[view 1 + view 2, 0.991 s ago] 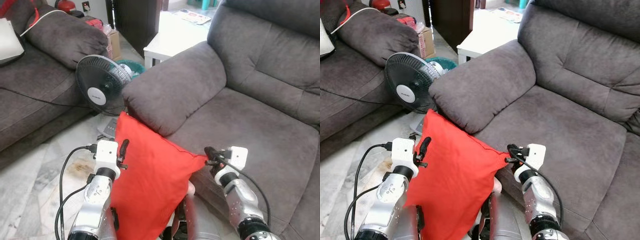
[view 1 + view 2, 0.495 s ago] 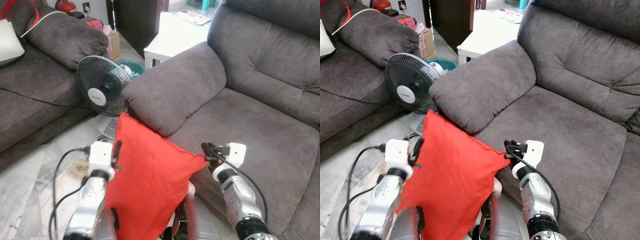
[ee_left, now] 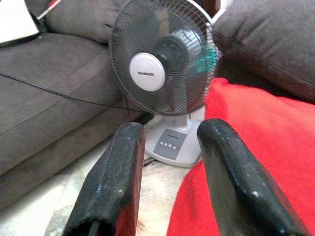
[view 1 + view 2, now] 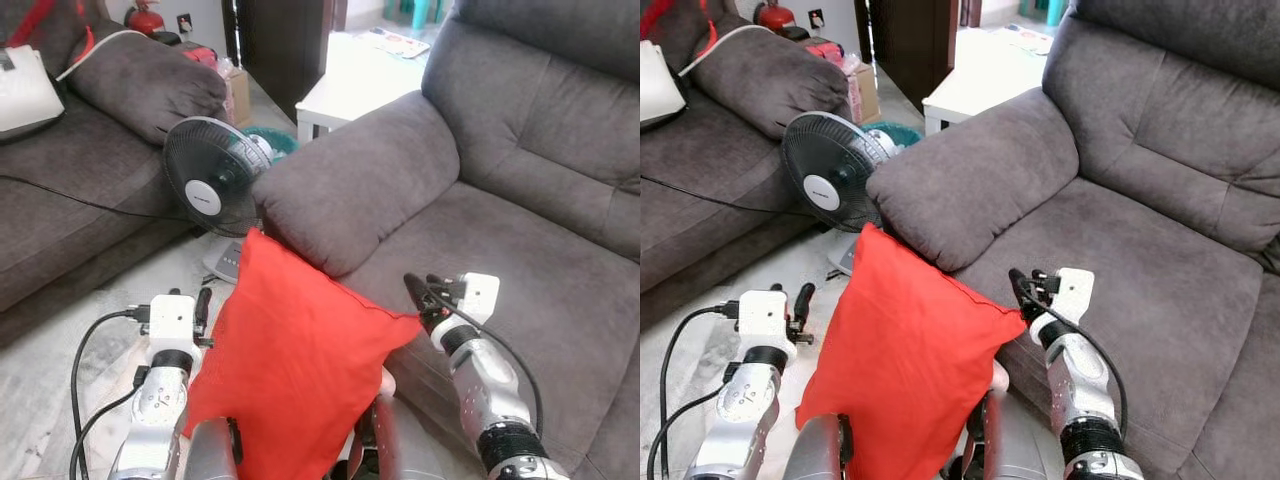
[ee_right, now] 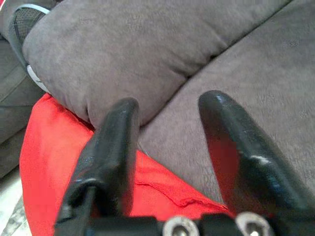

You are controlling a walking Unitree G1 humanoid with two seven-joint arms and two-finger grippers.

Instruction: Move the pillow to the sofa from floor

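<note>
The soft red fabric pillow (image 4: 295,375) stands on edge against the front of the grey plush sofa (image 4: 520,250), its top corner touching the rounded armrest (image 4: 350,185). My left gripper (image 3: 170,172) hangs just beside the pillow, on the side away from the sofa, fingers apart and empty. My right gripper (image 5: 170,142) is at the pillow's corner over the seat, fingers spread.

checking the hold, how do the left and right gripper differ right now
The left gripper stands beside the red pillow's left edge, over the floor; the right gripper is at its right corner, by the sofa seat. Left faces the fan, right the armrest. Both are open.
</note>
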